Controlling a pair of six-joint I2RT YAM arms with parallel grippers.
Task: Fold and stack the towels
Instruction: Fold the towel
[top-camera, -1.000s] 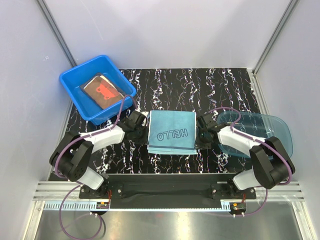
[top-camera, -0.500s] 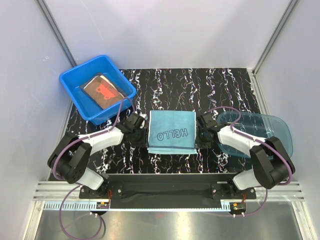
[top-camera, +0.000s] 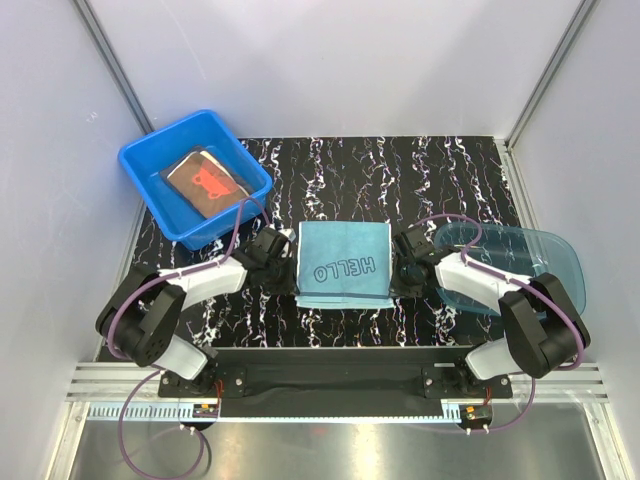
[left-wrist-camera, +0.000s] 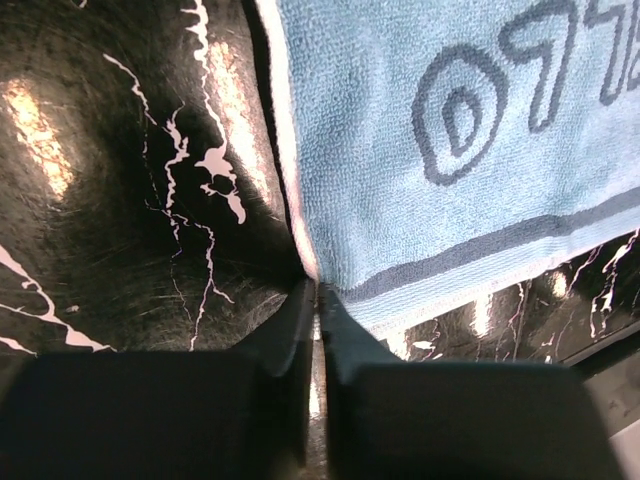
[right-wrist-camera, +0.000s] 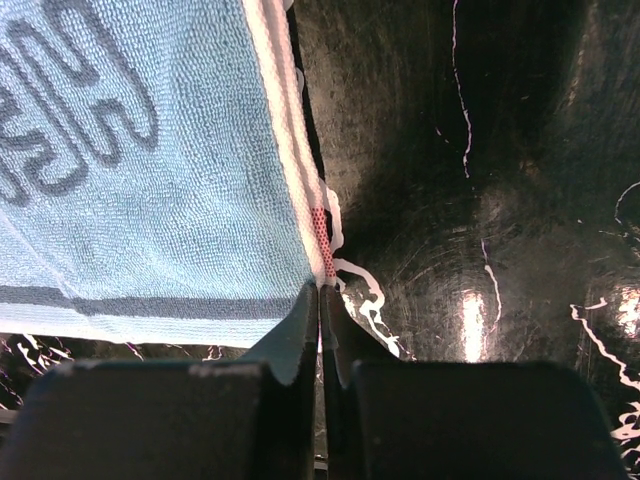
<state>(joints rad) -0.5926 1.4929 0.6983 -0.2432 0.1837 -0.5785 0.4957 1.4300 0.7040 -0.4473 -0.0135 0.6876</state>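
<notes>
A light blue towel (top-camera: 345, 262) with the word HELLO on it lies flat in the middle of the black marbled table (top-camera: 420, 180), a darker stripe running along its near edge. It sits between the two arms, with one pincer at each side.

The left gripper (top-camera: 291, 264) is low at the towel's left edge, by the near-left corner. In the left wrist view its fingers are pressed together. The towel's hem runs straight into the thin slit between their tips, so they pinch the cloth at that corner.

The right gripper (top-camera: 399, 264) mirrors it at the towel's right edge. In the right wrist view its fingers are also pressed together. The white hem with a short red stitch ends right at the tips, nipped between them at the near-right corner.

A second towel, the brown towel (top-camera: 205, 182) with a red figure, lies inside the blue tub (top-camera: 140, 160) at the far left. A translucent teal bowl (top-camera: 530, 255) lies at the right, partly under the right arm.
</notes>
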